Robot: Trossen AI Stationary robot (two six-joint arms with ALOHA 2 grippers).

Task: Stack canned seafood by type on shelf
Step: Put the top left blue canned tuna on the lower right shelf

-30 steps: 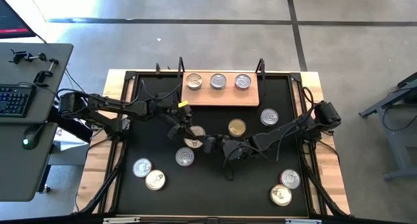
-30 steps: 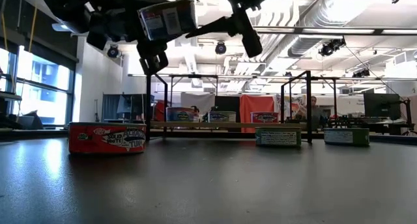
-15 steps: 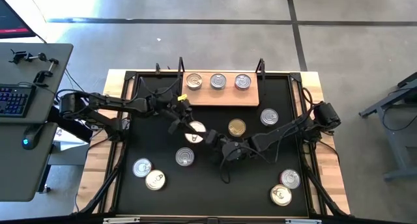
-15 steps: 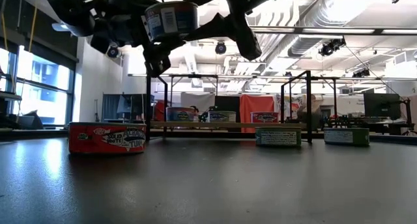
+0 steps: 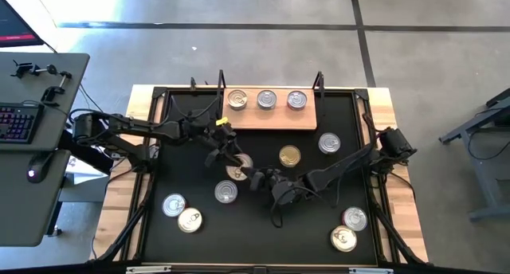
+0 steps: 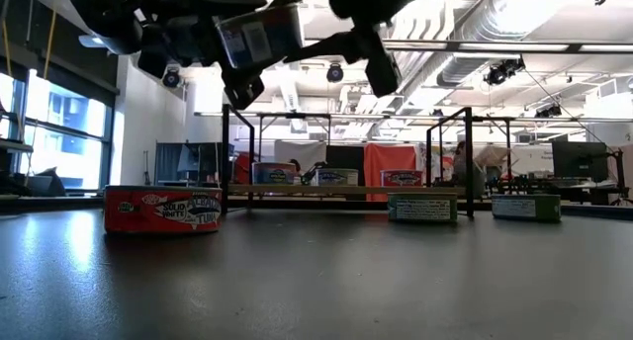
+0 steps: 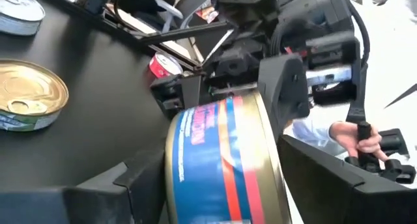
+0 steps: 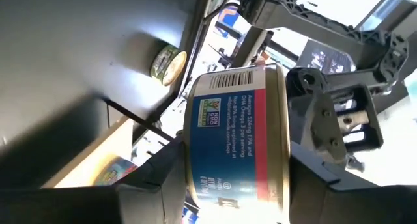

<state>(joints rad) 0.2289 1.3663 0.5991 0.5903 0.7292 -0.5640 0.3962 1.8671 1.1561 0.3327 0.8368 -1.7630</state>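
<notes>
1 tin (image 5: 237,166) is clamped between both the left gripper (image 5: 229,157) and the right gripper (image 5: 257,178), held aloft just in front of the shelf (image 5: 271,115); the left arm is nearer the shelf.

You're in an open lab: exposed ceiling ducts (image 6: 465,24), monitors (image 6: 579,160), a keyboard desk (image 5: 36,138) left.

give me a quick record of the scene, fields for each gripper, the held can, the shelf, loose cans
left gripper: mid-table, fingers on the held can
right gripper: facing the left one, fingers on the same can
held can: lifted above the mat, blue and red label
shelf: three cans in a row, one layer
loose cans: eight on the mat, several gold-lidded
</notes>
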